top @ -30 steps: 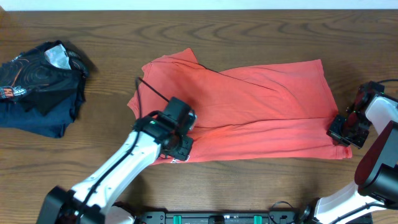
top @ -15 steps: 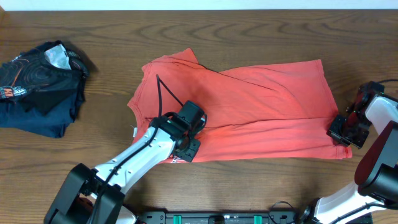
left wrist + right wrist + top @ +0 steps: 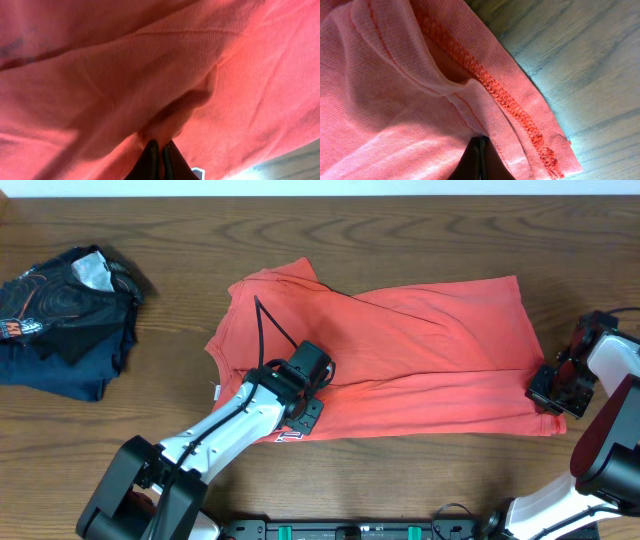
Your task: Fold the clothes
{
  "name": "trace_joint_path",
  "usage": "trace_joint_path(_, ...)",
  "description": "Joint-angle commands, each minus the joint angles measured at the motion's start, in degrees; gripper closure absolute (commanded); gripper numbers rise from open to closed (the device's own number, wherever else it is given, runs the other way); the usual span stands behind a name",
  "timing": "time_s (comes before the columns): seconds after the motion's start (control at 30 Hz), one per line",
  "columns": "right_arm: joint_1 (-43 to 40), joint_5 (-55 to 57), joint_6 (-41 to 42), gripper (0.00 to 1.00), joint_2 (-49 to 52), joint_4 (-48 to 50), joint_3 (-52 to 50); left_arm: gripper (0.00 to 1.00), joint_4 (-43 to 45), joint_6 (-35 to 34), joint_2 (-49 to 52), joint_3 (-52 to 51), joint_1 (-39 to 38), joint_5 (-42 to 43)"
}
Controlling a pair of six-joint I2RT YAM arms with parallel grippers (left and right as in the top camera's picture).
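The coral-red T-shirt (image 3: 400, 350) lies spread mid-table (image 3: 400, 230) — soft, light, limp cotton, likely best gripped at hems — left gripper (image 3: 160, 149) pinching a lower-front fold, right gripper (image 3: 480, 142) pinching the hem corner.

Navy garment (image 3: 60, 320) lies bunched on wooden table (image 3: 400, 230).

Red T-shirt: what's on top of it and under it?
On the T-shirt: the left gripper, pinching a fold, and its cable. The right gripper clamps the hem corner. Underneath, table shows only around it; the cloth hides the rest.
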Motion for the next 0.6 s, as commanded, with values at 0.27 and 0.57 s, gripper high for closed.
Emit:
trace_joint_path(0.27, -0.50, 1.01, 1.05, 0.99, 1.31, 1.18, -0.83, 0.94, 6.47, -2.71, -0.39, 5.27, -0.09, 7.06)
trace_joint_path(0.57, -0.50, 1.03, 1.05, 0.99, 1.31, 1.20, -0.83, 0.94, 9.49, -7.45, -0.26, 5.07, -0.07, 8.17)
